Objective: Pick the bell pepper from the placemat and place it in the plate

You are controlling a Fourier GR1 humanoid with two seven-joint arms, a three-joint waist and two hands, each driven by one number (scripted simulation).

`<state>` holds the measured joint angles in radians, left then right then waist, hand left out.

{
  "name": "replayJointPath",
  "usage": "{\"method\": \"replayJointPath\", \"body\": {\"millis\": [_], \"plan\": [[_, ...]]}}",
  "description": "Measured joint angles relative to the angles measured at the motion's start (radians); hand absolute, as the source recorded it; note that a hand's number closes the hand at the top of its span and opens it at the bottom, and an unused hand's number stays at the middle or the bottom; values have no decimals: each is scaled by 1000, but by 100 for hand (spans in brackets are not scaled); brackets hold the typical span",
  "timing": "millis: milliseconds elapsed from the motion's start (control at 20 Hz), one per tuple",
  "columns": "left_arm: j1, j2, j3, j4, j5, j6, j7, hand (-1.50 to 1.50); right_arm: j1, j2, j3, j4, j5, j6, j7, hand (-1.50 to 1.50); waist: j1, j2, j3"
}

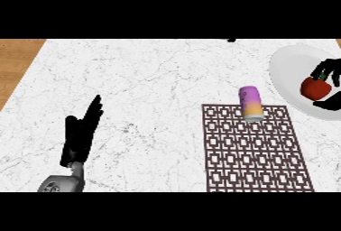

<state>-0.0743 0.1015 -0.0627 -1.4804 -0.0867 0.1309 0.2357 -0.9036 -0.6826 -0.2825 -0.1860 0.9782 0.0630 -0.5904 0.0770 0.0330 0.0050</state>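
The left robot hand (81, 135), in the lower left of the frame, is matte black all over, with long, slim fingers tapering to narrow tips and a shorter thumb standing off one side. Its black palm narrows into a slim grey wrist link, which joins a rounded grey forearm casing (61, 184) at the lower edge, with small dark markings on its shell. The right robot hand (329, 79), at the upper right edge of the frame, is the same flat black, its thin fingers and thumb showing as dark bars; no forearm of it shows.
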Motion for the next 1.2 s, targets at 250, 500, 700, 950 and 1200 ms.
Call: {"method": "replayJointPath", "body": {"millis": [250,500,700,950,1200], "plan": [[-4,-8,-6,1,-10,8,0,0,-12,-16,9,38,9,74,-85,-150,1,1,1],[10,0,3,-8,1,0,1,0,-29,-32,-81,63,-89,182,-225,-150,-4,-2,3],[7,-3,10,0,1,6,-2,0,-49,-51,-198,106,-211,269,-239,-150,-12,-1,3],[2,-5,11,7,-1,7,-10,0,-59,-97,-281,139,-301,363,-195,-150,-13,1,3],[-1,-7,10,5,1,4,-9,0,-32,-112,-304,137,-332,411,-176,-150,-8,3,5]]}}
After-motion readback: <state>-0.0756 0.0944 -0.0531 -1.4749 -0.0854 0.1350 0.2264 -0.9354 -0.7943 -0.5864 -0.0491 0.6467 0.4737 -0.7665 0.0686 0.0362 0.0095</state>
